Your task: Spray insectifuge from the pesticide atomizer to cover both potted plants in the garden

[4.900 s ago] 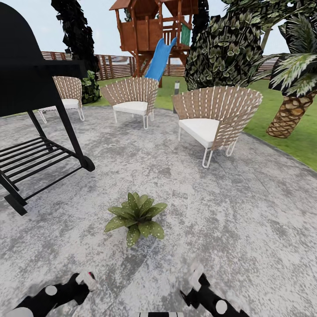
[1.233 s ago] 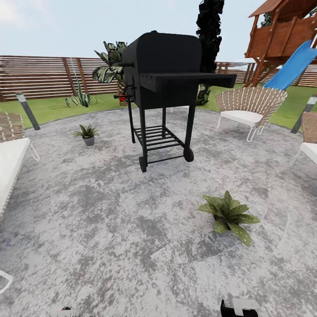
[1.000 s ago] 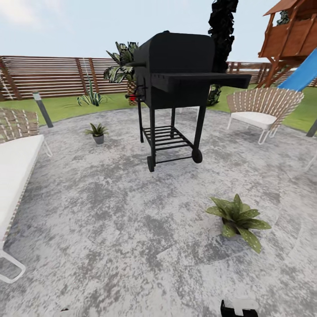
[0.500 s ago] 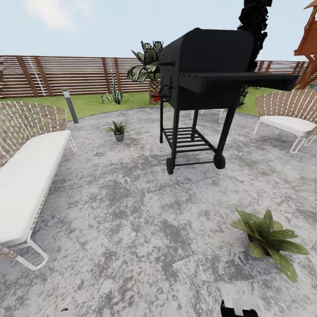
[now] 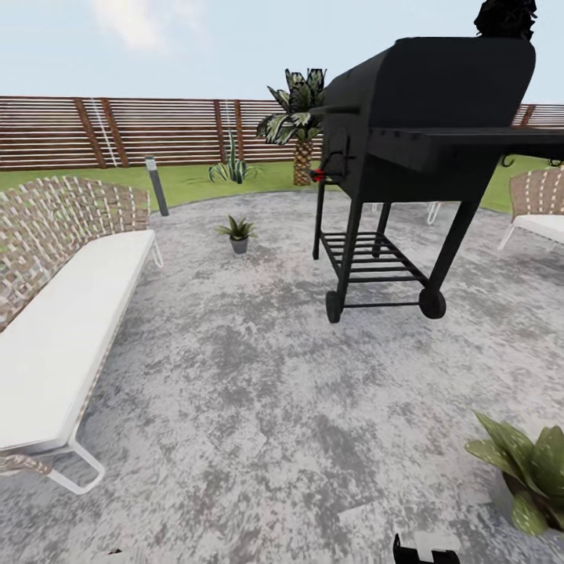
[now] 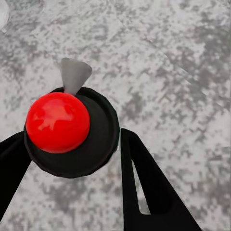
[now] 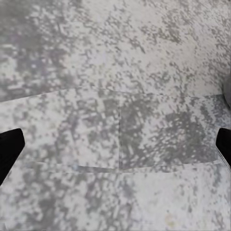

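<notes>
The pesticide atomizer [image 6: 60,122], a dark bottle with a red top and a grey nozzle, sits between the black fingers [image 6: 144,187] of my left gripper [image 6: 72,139], which is shut on it above the grey paving. My right gripper [image 7: 115,144] is open, its fingertips far apart with only paving between them. One potted plant [image 5: 237,233] stands far ahead on the paved patch in its little grey pot. The other potted plant [image 5: 529,470] is close by at the lower right, cut off by the picture's edge.
A black grill on wheels [image 5: 423,149] stands ahead to the right. A long white-cushioned wicker bench [image 5: 63,313] runs along the left. Behind are a grey lamp post [image 5: 157,186], an agave [image 5: 232,168], a palm [image 5: 298,117] and the slat fence [image 5: 117,129]. A chair [image 5: 540,211] stands far right.
The head view has swung left: grill and near plant slid right in the picture, and the bench came into view. The things themselves have not moved.
</notes>
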You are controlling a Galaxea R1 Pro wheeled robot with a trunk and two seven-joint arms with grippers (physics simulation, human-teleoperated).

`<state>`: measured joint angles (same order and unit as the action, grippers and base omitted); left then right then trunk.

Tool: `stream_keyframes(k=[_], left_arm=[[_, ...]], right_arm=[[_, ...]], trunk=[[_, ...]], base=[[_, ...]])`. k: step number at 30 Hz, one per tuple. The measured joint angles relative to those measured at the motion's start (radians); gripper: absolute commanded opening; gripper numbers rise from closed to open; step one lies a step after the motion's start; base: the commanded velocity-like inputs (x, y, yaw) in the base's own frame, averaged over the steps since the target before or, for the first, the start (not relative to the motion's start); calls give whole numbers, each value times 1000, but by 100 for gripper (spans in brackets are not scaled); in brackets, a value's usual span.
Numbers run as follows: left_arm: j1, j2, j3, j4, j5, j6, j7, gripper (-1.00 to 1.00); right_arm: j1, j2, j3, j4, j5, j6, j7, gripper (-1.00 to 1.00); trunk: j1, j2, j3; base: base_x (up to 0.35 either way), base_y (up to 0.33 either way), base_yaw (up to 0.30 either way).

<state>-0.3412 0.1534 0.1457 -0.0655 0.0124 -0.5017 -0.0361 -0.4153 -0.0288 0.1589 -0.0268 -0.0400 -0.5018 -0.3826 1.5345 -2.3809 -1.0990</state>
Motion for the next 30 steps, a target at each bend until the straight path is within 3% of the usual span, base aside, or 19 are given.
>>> stream_keyframes(k=[20,30], left_arm=[[0,0,0,0,0,0,1,-100],[0,0,0,0,0,0,1,-100]], right_arm=[[0,5,2,-1,1,0,-1,100],[0,6,2,-1,1,0,-1,100]], trunk=[[0,0,-10],[0,0,-21]], base=[[339,0,32],[317,118,43]])
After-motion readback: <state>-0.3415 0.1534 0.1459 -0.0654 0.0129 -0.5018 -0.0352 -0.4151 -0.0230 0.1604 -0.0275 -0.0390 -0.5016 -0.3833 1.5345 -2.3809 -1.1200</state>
